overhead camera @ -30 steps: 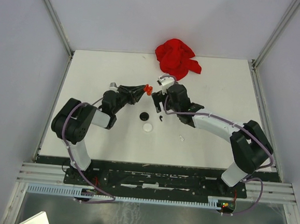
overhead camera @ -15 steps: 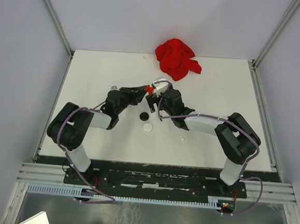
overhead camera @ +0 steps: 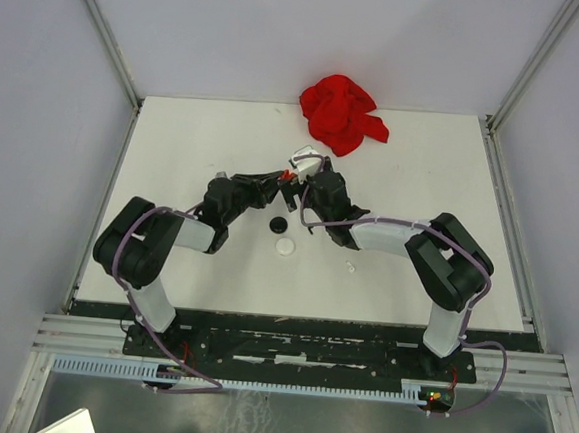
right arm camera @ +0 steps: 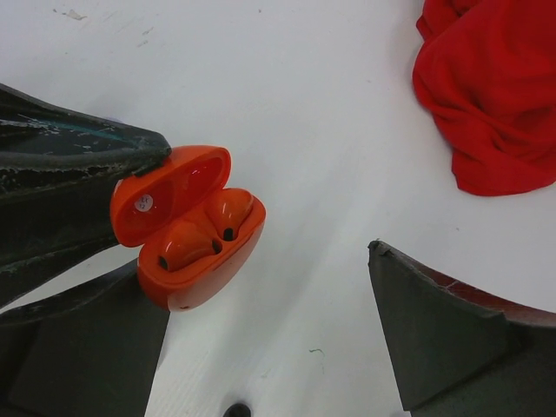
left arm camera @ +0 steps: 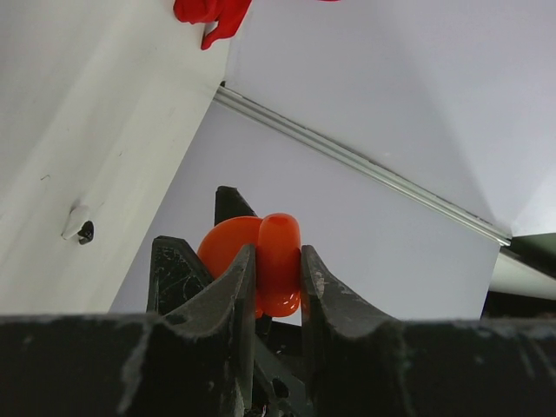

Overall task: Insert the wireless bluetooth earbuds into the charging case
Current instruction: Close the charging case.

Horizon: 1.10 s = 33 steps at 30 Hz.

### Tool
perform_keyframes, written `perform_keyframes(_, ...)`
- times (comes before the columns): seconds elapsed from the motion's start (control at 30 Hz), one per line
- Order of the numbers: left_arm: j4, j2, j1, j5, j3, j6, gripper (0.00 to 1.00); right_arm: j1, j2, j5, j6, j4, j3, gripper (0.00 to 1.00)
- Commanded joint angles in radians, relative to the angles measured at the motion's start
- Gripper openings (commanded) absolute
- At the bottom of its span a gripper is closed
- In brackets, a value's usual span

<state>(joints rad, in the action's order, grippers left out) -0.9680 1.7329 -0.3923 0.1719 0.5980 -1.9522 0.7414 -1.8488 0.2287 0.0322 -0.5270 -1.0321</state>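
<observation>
Nearest the arm bases, a white disc [overhead camera: 285, 245] is seen on the table [overhead camera: 166, 257]. A black disc [overhead camera: 279, 223] lies just beyond it, close by but apart. A small white piece [overhead camera: 351, 268] lies to the right of the discs; it is too small for its nature to be told.

Beyond the discs, the two grippers are found close together over the middle of the table. The left gripper [left arm camera: 278, 254] is clamped on the case [right arm camera: 198, 271], with its fingers [left arm camera: 239, 287] pressed against opposite sides of the orange shell. The case is held with its lid [right arm camera: 174, 191] swung open towards the left gripper. Two orange buds [right arm camera: 228, 211] are seated side by side in the wells of the case, a dark tip showing on each.

The right gripper [right arm camera: 261, 265] is set just beside the case with its jaws spread wide apart. One finger is seen below the case and the other well off to the side. Whether the lower finger touches the shell cannot be told.

Farthest away, a red cloth [overhead camera: 340, 113] is crumpled at the far edge of the table, near the back wall and well apart from both grippers.
</observation>
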Motion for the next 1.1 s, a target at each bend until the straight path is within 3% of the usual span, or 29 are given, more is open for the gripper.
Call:
perform_keyframes(0.0,-0.064,0.011,0.003,0.029,-0.014,-0.025,0.03,0.0,0.005,0.091,0.052,-0.048,-0.036,0.98)
perform_keyframes(0.47,-0.121,0.1,0.023,0.075,-0.012,0.029,0.03,-0.002,0.063,0.144,0.128,-0.014,0.003,0.99)
perform_keyframes(0.6,-0.043,0.108,0.073,0.103,0.027,0.155,0.03,-0.011,0.091,0.157,0.02,0.238,-0.069,0.99)
perform_keyframes(0.73,0.108,0.114,0.111,0.117,0.099,0.341,0.03,-0.041,0.078,0.028,-0.132,0.545,-0.2,0.98)
perform_keyframes(1.07,0.28,0.163,0.121,0.087,0.204,0.557,0.03,-0.039,-0.011,-0.254,-0.205,0.762,-0.344,0.93)
